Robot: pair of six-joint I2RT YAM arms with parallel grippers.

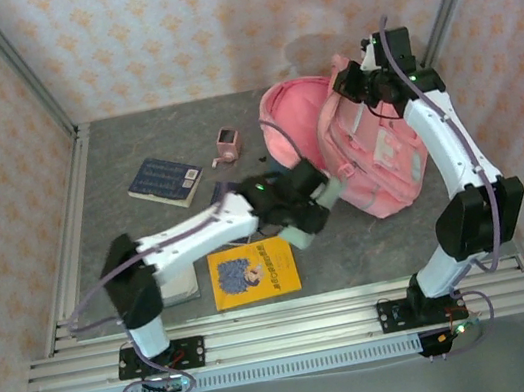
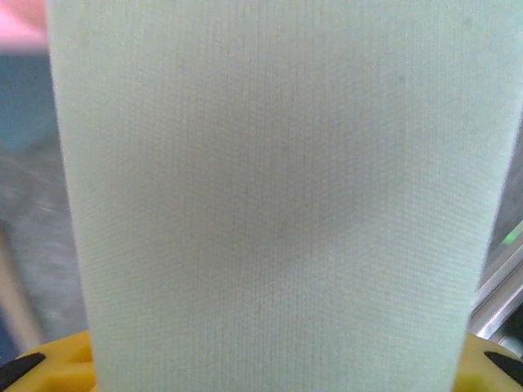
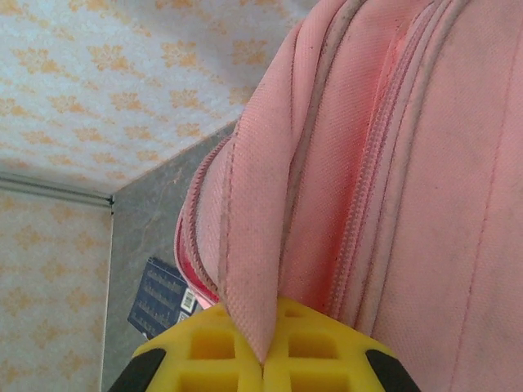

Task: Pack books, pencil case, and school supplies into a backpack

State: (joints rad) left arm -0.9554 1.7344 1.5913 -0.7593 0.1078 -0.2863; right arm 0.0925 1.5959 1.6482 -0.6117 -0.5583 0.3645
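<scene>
The pale mint-green pencil case (image 2: 278,204) fills the left wrist view, with yellow finger pads (image 2: 49,369) at its lower corners. From above, my left gripper (image 1: 306,203) is shut on the pencil case (image 1: 299,237), just left of the pink backpack (image 1: 383,159). The backpack's mouth (image 1: 291,128) gapes toward the left. My right gripper (image 1: 362,87) is shut on a pink fabric flap (image 3: 257,245) at the backpack's top, holding it up. One navy book (image 1: 166,179) lies at the back left. A yellow book (image 1: 253,272) lies near the front, and a grey-blue book (image 1: 180,285) sits partly under my left arm.
A pink pencil sharpener (image 1: 228,143) stands behind the books near the backpack's mouth. A second dark book (image 1: 220,192) peeks out beside my left forearm. Metal rails (image 1: 286,332) run along the near edge and patterned walls close the sides. The navy book (image 3: 159,298) also lies below the backpack in the right wrist view.
</scene>
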